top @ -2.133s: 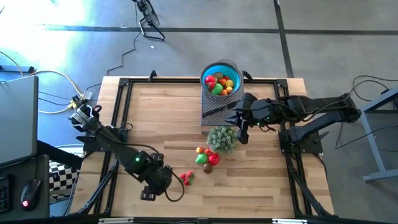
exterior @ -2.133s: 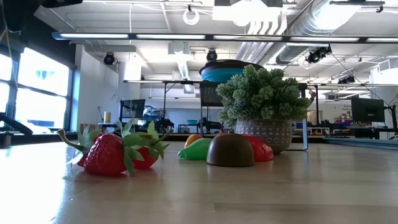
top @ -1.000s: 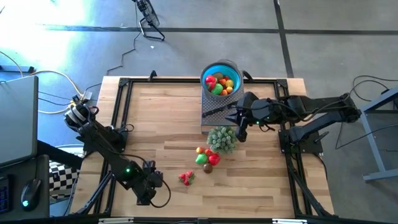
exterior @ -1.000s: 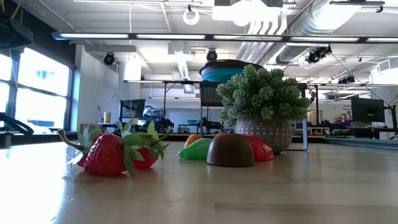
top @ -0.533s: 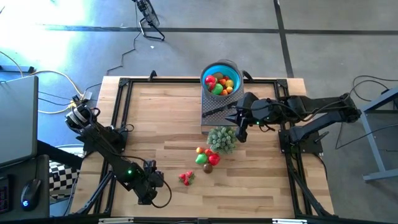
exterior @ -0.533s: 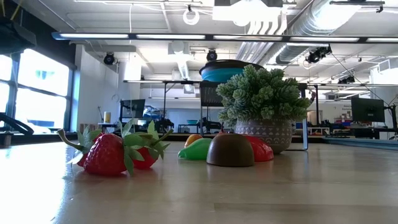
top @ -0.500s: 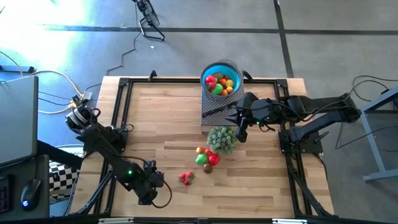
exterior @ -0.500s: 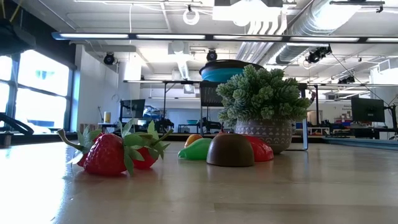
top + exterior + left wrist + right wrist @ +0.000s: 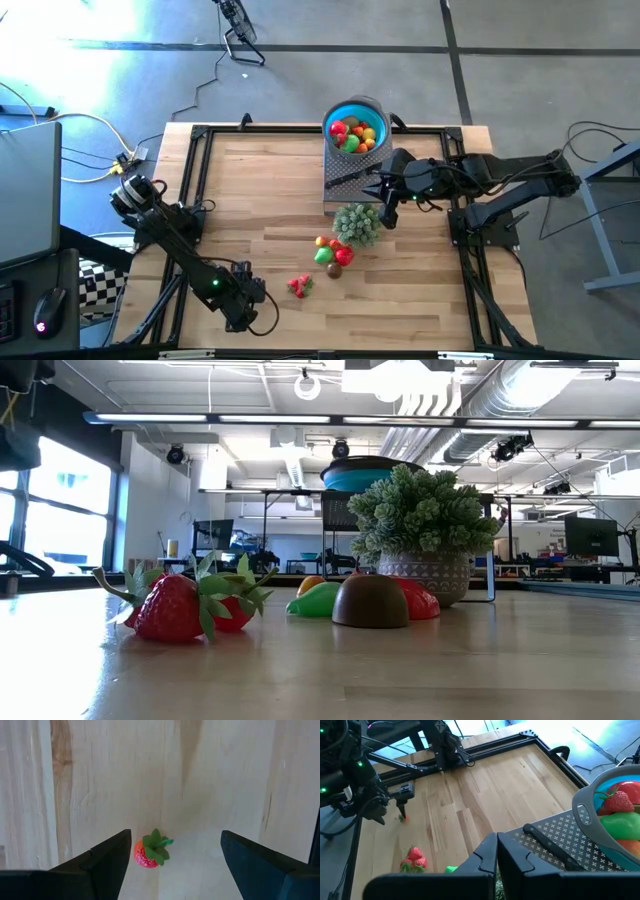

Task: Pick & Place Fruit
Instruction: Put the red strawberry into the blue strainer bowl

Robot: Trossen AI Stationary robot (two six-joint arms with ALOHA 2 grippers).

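Our left hand hangs released at the counter's seven o'clock edge, strawberries just at its two o'clock. Our right hand, clenched on nothing, sits beside the potted plant, which crowds the loose fruit. A knife lies on the mesh stand before the fruit-filled blue bowl.

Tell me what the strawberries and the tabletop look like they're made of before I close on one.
Strawberries: likely moulded plastic, red with a slight sheen and stiff green leaves, so probably toys. Table: pale wood planks with visible grain and seams, smooth, faintly reflective finish. Left gripper is open above one strawberry.
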